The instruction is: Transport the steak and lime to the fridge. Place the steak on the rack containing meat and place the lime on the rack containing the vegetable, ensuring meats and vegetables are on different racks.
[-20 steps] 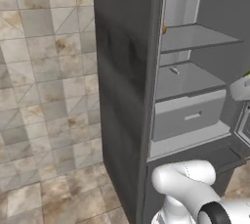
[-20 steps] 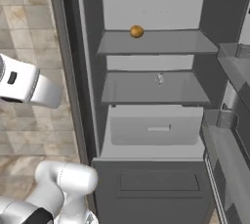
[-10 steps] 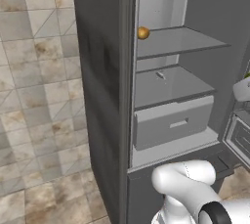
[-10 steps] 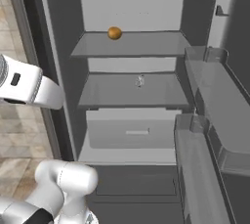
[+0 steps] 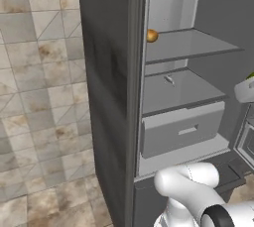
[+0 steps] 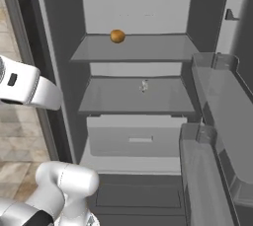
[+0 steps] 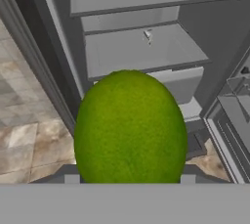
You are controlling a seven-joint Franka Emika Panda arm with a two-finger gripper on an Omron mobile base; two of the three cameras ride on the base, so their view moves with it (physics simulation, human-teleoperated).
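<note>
The green lime [image 7: 130, 125] sits close before the hand camera, and my gripper [image 7: 130, 179] is shut on it in front of the open fridge [image 6: 59, 72]. At the right edge of the left base view, a sliver of the lime [image 5: 251, 76] shows above the hand [image 5: 245, 91]. The orange-brown vegetable [image 6: 117, 36] rests at the left of the upper rack [image 6: 148, 50]. On the rack below [image 6: 118, 99] lies the small pale meat [image 6: 144, 86]. The steak is out of view.
The fridge door stands open on the right, its bins [image 6: 222, 121] reaching toward the camera. A pale drawer [image 6: 138, 141] sits under the racks, with the freezer drawer [image 6: 138, 195] beneath it. Tiled floor [image 5: 39, 97] lies left of the fridge.
Both base views have swung and closed in on the fridge, so the camera moved; the interior now sits larger and more central. The lime stays in the grip.
</note>
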